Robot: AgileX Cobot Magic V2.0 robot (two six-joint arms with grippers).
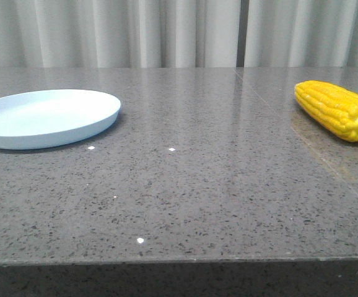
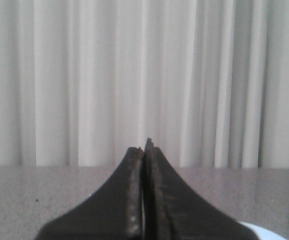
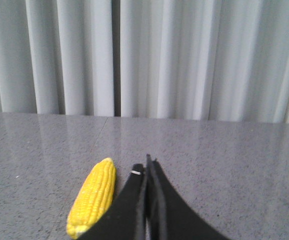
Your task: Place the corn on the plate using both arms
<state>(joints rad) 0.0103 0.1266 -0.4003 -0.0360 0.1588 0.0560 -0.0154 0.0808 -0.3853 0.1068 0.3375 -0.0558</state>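
The bright yellow corn (image 1: 336,109) lies on the grey table at the far right, its pale stub end toward the front. It also shows in the right wrist view (image 3: 93,196), just beside my right gripper (image 3: 146,161), which is shut and empty with its jaws pressed together. The pale blue plate (image 1: 46,116) sits at the far left of the table, empty. A sliver of its rim (image 2: 264,229) shows in the left wrist view. My left gripper (image 2: 144,146) is shut and empty. Neither gripper shows in the front view.
The grey speckled stone table (image 1: 185,198) runs to a front edge near the bottom of the front view. White pleated curtains (image 1: 179,31) hang behind the table's far edge.
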